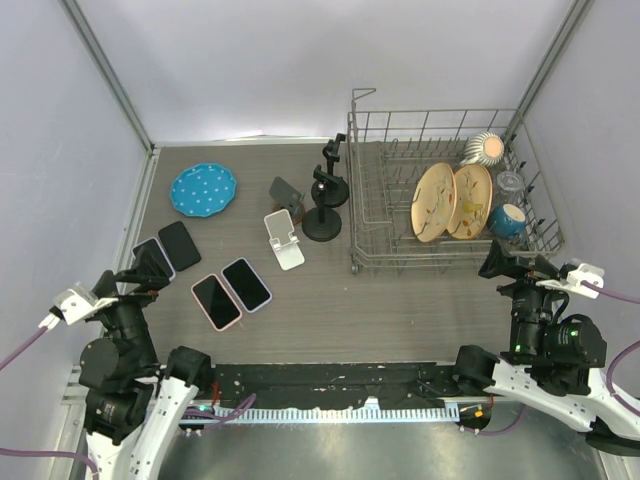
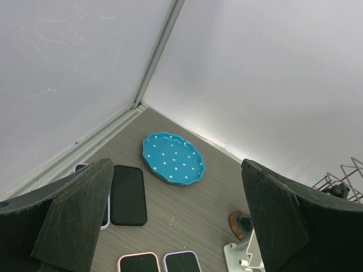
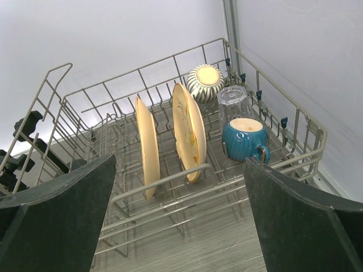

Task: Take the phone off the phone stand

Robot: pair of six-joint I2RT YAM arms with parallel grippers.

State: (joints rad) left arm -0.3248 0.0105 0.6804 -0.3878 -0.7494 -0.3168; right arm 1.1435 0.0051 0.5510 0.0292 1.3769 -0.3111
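Our left claw (image 1: 140, 268) hangs spread wide at the near left, holding nothing, above four flat phones (image 1: 216, 302) lying on the table (image 1: 330, 300). Beyond them lies a blue plate (image 1: 203, 189). To its right stands an empty phone stand (image 1: 297, 207), just behind a white stand (image 1: 283, 238) and beside a black stand (image 1: 322, 205). Our right claw (image 1: 515, 262) gapes wide and empty by the dish rack (image 1: 400, 262).

Black stand (image 1: 322, 222) between phone (image 1: 286, 191) stand and rack (image 1: 385, 205)
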